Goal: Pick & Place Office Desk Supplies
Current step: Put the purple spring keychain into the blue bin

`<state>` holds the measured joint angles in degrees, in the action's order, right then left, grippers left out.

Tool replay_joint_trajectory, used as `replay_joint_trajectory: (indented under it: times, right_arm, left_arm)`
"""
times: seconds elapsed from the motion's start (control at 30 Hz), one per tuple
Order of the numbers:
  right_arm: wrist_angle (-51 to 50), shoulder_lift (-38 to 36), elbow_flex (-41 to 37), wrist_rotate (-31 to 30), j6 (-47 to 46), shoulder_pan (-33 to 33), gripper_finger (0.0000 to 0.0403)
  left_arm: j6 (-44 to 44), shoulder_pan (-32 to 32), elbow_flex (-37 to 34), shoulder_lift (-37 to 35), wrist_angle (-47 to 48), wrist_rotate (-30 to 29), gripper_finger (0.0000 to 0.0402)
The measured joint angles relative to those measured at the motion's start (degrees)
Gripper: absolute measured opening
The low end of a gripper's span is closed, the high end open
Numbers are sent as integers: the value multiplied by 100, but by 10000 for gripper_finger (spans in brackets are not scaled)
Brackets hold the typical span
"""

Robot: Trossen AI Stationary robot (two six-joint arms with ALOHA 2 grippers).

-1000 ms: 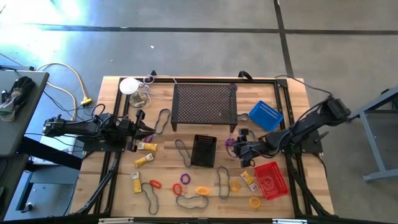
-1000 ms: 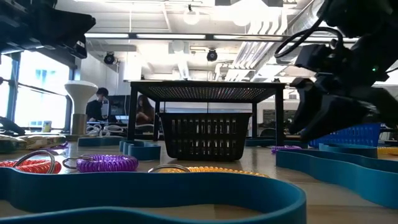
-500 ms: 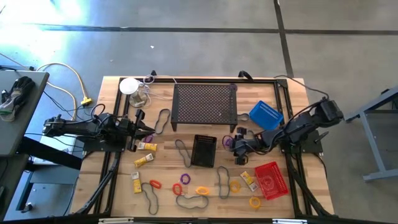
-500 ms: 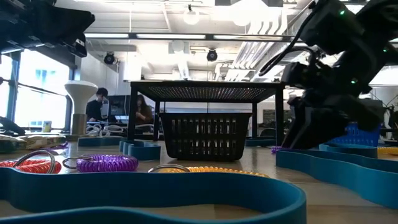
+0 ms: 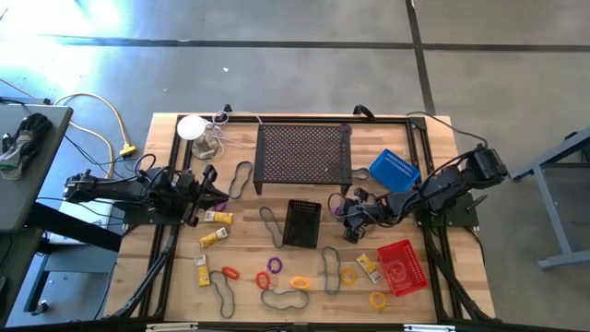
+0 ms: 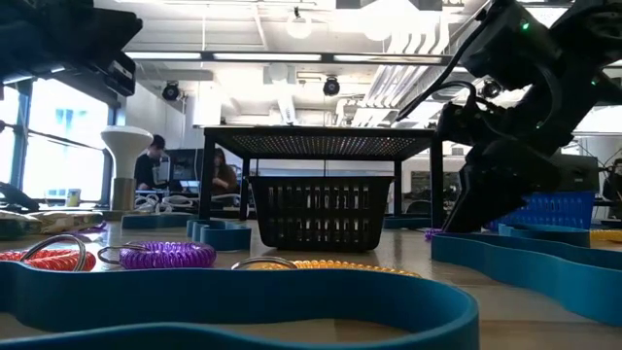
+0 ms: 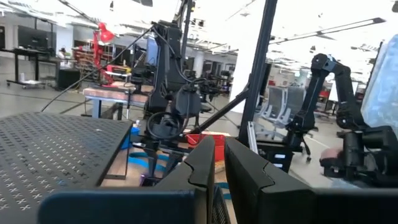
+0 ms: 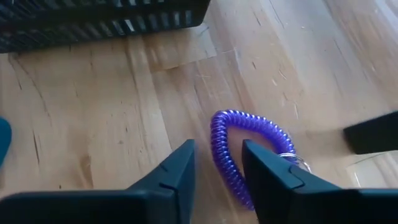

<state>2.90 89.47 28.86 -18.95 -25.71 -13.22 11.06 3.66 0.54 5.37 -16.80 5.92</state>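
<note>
On the wooden table [image 5: 433,129], the right gripper [image 8: 217,163] has lowered and shifted slightly between the red basket [image 5: 403,266] and the black basket [image 5: 301,222], and its spread fingers now straddle the purple coil ring [image 8: 247,152], seemingly ready to pinch, while the left gripper [image 7: 215,163], nearly pressed together, waits at the left edge.

The mesh basket [image 5: 301,223] sits before the perforated stand [image 5: 303,154]; a coil ring [image 8: 245,155] lies probably just right of it.

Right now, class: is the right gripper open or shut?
Open: the right gripper shows a gap between its fingers, straddling one side of the purple coil ring on the table.
</note>
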Motion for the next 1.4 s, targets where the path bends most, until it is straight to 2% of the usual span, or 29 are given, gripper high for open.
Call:
replay_joint_trajectory:
  times: [0.2, 0.37, 0.5, 0.67, 0.8, 0.9, 1.03, 1.1, 1.27, 1.4]
  right_arm:
    - [-66, 2, -4, 42, 76, 1, 17]
    - [-18, 4, -15, 3, 201, -115, 8]
    - [64, -133, -21, -187, 585, -468, 7]
    - [-307, -450, 294, -324, 806, -1047, 5]
    - [-1195, -725, 675, -793, 580, -1583, 5]
    - [-2172, -954, 1010, -1225, -128, -1922, 5]
    - [-3931, -1233, 1269, -1639, -1702, -2166, 5]
    - [-4726, -1354, 1285, -1888, -2589, -2286, 5]
    - [-6535, -1712, 1285, -1968, -4628, -2481, 8]
    - [-7526, -2073, 1285, -2436, -5705, -2544, 7]
  left_arm:
    - [-11, 0, 0, 0, 2, -1, 29]
    - [-12, 0, -1, 0, 2, -1, 29]
    - [-12, 0, 0, 0, 2, -1, 29]
    - [-12, 0, 0, 0, 7, -8, 29]
    - [-12, 0, 0, 0, 9, -10, 29]
    - [134, 0, 0, 0, 11, -12, 29]
    - [232, 0, 0, 0, 11, -16, 29]
    - [232, 0, 0, 0, 11, -17, 29]
    - [261, 0, 0, 0, 138, -19, 29]
    - [271, 0, 0, 0, 208, -21, 29]
